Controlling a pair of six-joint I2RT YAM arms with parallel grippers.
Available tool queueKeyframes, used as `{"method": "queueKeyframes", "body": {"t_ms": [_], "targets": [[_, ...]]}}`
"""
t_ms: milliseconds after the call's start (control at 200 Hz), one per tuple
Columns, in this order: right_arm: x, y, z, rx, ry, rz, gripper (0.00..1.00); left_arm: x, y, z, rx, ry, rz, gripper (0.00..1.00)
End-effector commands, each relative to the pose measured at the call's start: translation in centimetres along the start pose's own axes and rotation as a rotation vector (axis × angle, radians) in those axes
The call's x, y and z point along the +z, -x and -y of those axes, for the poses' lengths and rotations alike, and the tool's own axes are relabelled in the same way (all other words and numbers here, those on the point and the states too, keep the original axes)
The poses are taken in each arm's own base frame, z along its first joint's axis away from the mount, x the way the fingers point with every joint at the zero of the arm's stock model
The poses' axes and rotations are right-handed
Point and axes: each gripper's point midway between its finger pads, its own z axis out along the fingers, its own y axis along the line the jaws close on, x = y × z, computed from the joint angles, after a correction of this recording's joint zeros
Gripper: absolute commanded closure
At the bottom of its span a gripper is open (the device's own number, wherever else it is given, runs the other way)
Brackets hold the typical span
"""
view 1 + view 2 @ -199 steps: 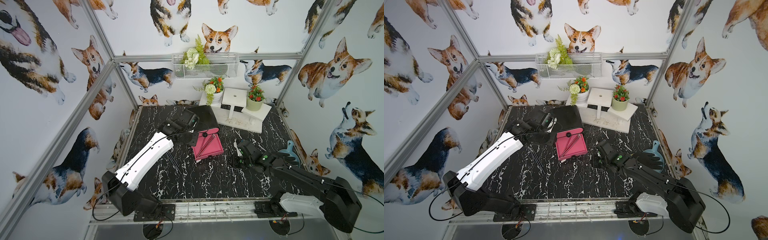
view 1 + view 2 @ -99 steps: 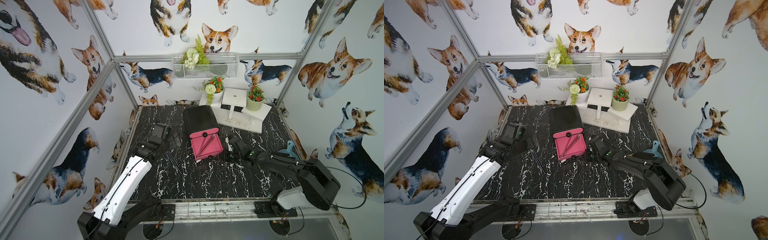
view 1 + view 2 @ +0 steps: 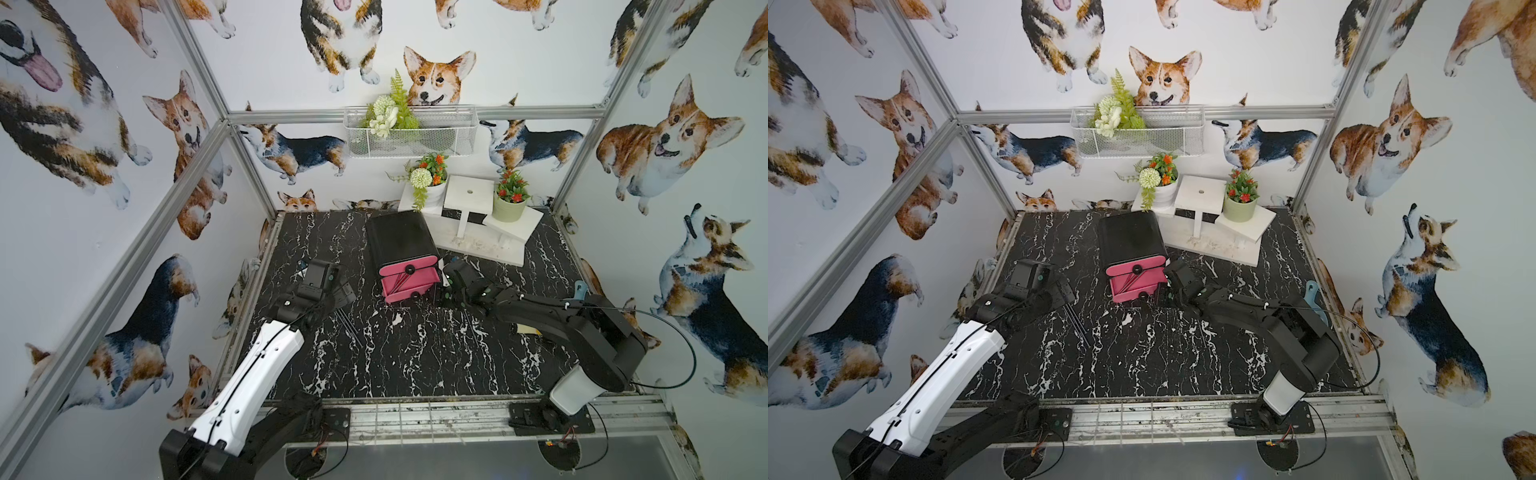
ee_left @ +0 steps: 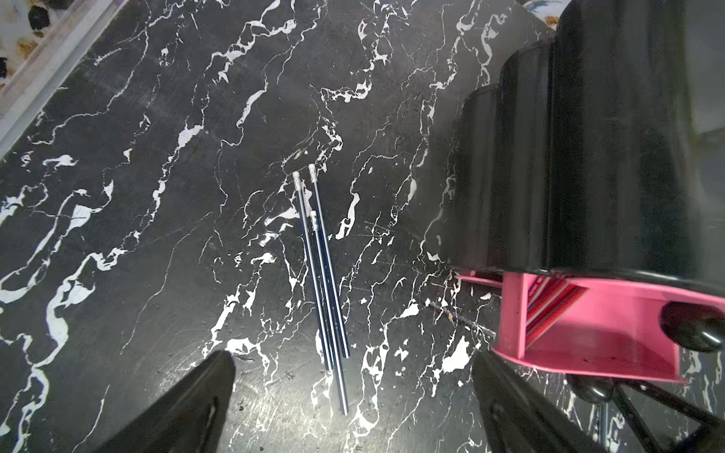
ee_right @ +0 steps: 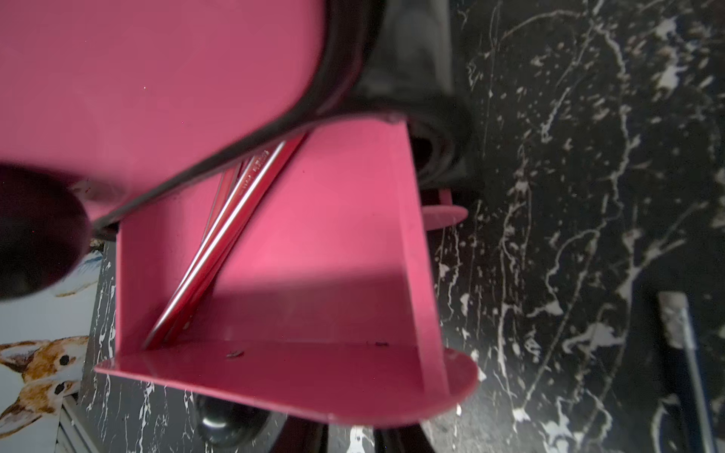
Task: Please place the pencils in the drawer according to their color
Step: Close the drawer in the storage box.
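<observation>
A black cabinet (image 3: 401,241) carries pink drawers; one drawer (image 3: 409,286) stands pulled out with pinkish-red pencils (image 3: 400,280) lying slantwise in it, also seen in the right wrist view (image 5: 231,235). Three dark blue pencils (image 4: 325,282) lie together on the marble left of the cabinet (image 3: 349,328). My left gripper (image 4: 353,357) hovers over their near ends, open and empty. My right gripper (image 3: 442,291) is against the open drawer's front right corner; its fingers (image 5: 310,435) stand close together and their tips are hidden behind the drawer front. Another dark pencil (image 5: 684,353) lies beside that arm.
A white stand (image 3: 482,241) with two flower pots sits at the back right, close behind the cabinet. A wire basket (image 3: 409,133) hangs on the back wall. A blue tool (image 3: 579,287) lies by the right wall. A metal rail (image 3: 415,419) runs along the front.
My left arm has pulled back from over the cabinet to the left and its jaws have opened wide. My right gripper has moved in to the open drawer's front corner and narrowed.
</observation>
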Motion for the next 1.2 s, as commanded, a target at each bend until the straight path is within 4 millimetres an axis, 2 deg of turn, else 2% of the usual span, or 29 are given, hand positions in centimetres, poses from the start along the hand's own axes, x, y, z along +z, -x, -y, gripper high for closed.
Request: {"method": "queueKeyframes", "body": {"t_ms": [0, 175, 335, 450, 460, 480, 661, 1096, 1196], "targets": [[0.9, 2.7, -1.6, -0.001, 0.053, 0.106, 0.75, 0.4, 0.1, 0.9, -0.023, -0.056, 0.008, 0.00], [2.2, 4.1, -2.2, 0.082, 0.086, 0.177, 0.76, 0.7, -0.4, 0.9, -0.030, -0.063, -0.007, 0.00], [2.7, 4.5, -2.5, 0.161, 0.128, 0.206, 0.76, 0.8, -0.7, 1.0, -0.038, -0.080, -0.011, 0.00], [2.3, 4.5, -2.8, 0.204, 0.168, 0.246, 0.75, 0.7, -0.7, 1.5, -0.041, -0.108, -0.012, 0.00], [2.2, 4.5, -2.8, 0.208, 0.169, 0.250, 0.75, 1.2, -1.5, 1.0, -0.036, -0.092, -0.031, 0.00], [2.0, 4.4, -2.8, 0.212, 0.171, 0.261, 0.74, 1.5, -1.8, 0.8, -0.035, -0.088, -0.040, 0.00], [0.7, 4.4, -2.6, 0.228, 0.176, 0.319, 0.71, 1.8, -2.3, 0.7, -0.030, -0.094, -0.047, 0.00], [3.1, 5.0, -3.0, 0.324, 0.197, 0.325, 0.69, 2.0, -2.2, 1.4, -0.032, -0.123, -0.048, 0.00], [3.2, 4.9, -2.6, 0.352, 0.196, 0.329, 0.64, 1.9, -2.2, 1.4, -0.040, -0.132, -0.042, 0.00]]}}
